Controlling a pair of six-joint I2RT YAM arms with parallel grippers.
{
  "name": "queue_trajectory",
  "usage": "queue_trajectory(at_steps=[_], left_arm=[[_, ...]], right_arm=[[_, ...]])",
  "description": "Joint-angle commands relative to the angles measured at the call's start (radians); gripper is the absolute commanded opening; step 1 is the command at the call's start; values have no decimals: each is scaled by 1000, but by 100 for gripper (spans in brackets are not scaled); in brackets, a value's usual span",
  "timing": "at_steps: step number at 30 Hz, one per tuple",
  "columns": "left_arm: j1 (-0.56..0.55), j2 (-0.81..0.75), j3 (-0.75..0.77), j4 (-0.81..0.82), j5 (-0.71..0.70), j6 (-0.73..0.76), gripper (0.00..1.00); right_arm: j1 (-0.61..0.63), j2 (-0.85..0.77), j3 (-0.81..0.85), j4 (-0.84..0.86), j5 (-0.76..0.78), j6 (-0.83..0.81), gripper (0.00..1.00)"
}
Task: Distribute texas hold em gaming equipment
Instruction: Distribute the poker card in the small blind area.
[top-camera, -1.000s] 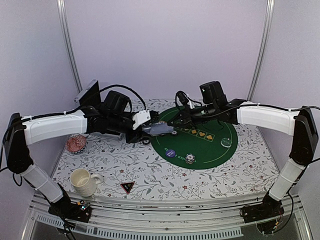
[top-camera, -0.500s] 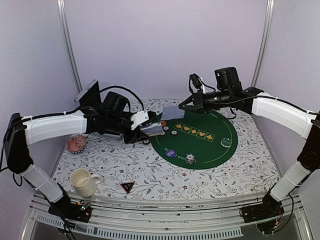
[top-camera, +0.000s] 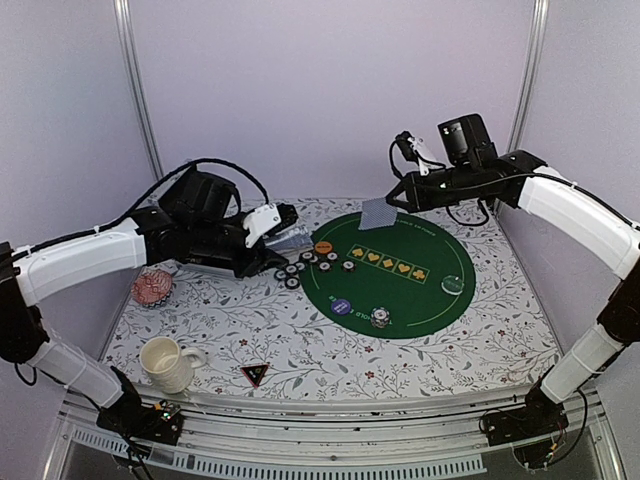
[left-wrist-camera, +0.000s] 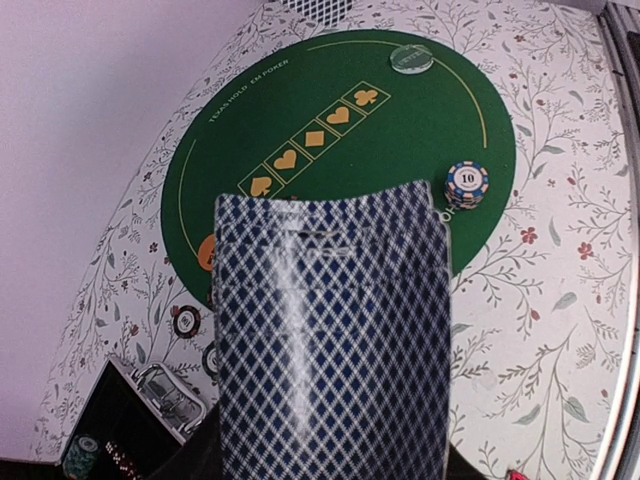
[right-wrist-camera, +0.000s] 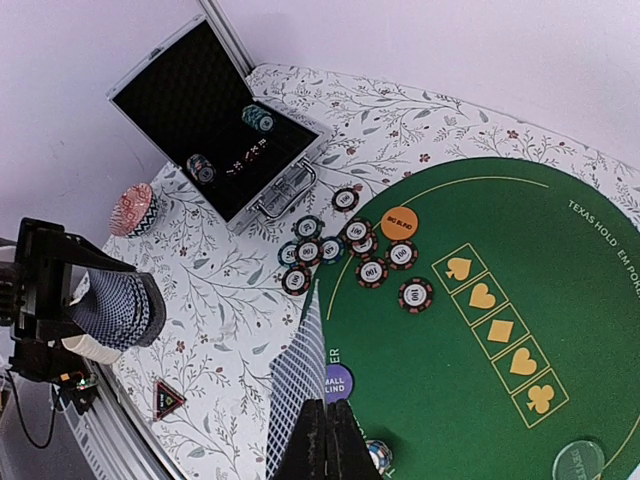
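At the bottom of the top view, the black triangular marker (top-camera: 254, 375) lies on the flowered desk (top-camera: 470, 345) just right of the cream mug (top-camera: 163, 363). Both are well apart from the arms, so little threatens them. Further in, on the green poker mat (top-camera: 410, 300), a short chip stack (top-camera: 380, 318) stands just beside the blue small-blind button (top-camera: 342, 306). An arm passing low over the mat's near edge could topple it.

At the mat's left edge, a cluster of loose chips (top-camera: 303, 266) and the orange big-blind button (top-camera: 323, 247) lie just below and right of the left tool (top-camera: 282, 234). That tool is clamped on the deck of playing cards (left-wrist-camera: 330, 340). In the left wrist view the deck's top edges look stepped rather than flush. I judge the upper cards loose, so a tilt or jolt could slide some out onto the chips. A dip of that arm would scatter the cluster.

Higher in the frame, the right tool (right-wrist-camera: 328, 445) has its fingers pressed together on a single card (right-wrist-camera: 298, 385), pinched at one end in the air above the mat. The hold is slim, so the card could twist or slip. Let go from that height, it may flutter, flip face up or land off its place. If the right tool reaches to the deck for another card, the two tools could collide. At the upper left of the right wrist view, the open case (right-wrist-camera: 205, 120) holds more chips, away from both arms.
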Motion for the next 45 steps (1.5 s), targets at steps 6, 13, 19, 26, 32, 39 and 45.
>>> queue_trajectory(at_steps=[6,13,19,26,32,39,45], left_arm=[[8,-39,-17,25,-19,-47,44],[3,-79,-60,55,-55,-94,45],[2,-130,-136,106,-115,-110,46],[2,-129,-161,134,-67,-115,44],[1,-156,-185,151,-70,-105,45],[3,-148,-185,151,-69,-97,45],[3,-148,-189,150,-52,-94,45]], right_arm=[[-2,7,34,-87,-41,-66,2],[-3,-16,-49,-53,-32,-16,2],[-13,-6,-59,-25,-86,10,2],[-147,20,-235,112,-309,49,2],[-244,58,-407,205,-392,82,2],[-323,-9,-678,356,-363,232,2],[-324,-41,-837,453,-336,336,4]])
